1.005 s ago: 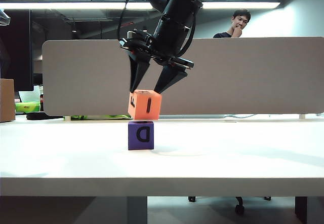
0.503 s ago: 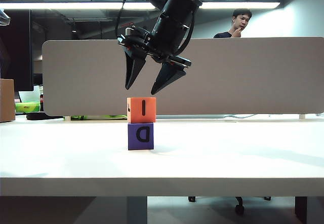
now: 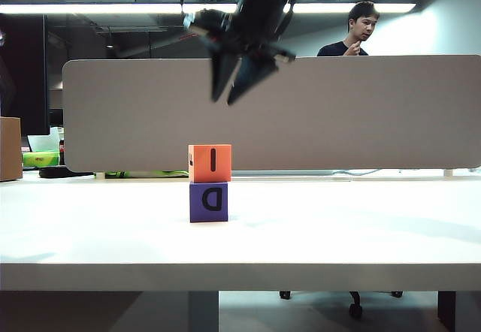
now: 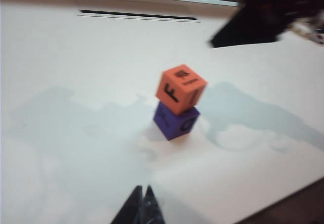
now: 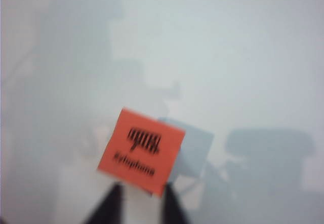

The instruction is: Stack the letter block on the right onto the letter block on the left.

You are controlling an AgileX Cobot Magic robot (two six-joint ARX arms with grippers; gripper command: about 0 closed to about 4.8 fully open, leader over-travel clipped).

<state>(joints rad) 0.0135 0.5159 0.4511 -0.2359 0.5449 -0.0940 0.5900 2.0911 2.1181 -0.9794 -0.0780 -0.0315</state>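
A cardboard box is sitting at the far left edge of the white table. Just left of the middle, the orange letter block is resting squarely on top of the purple letter block, nothing touching either one. The left gripper is hovering high over the table near the stack, its fingertips pressed together and holding nothing. High above the stack and slightly to its right, the right gripper is hanging in the air with its fingers only narrowly apart and empty. At the far right, a person is looking over the grey partition.
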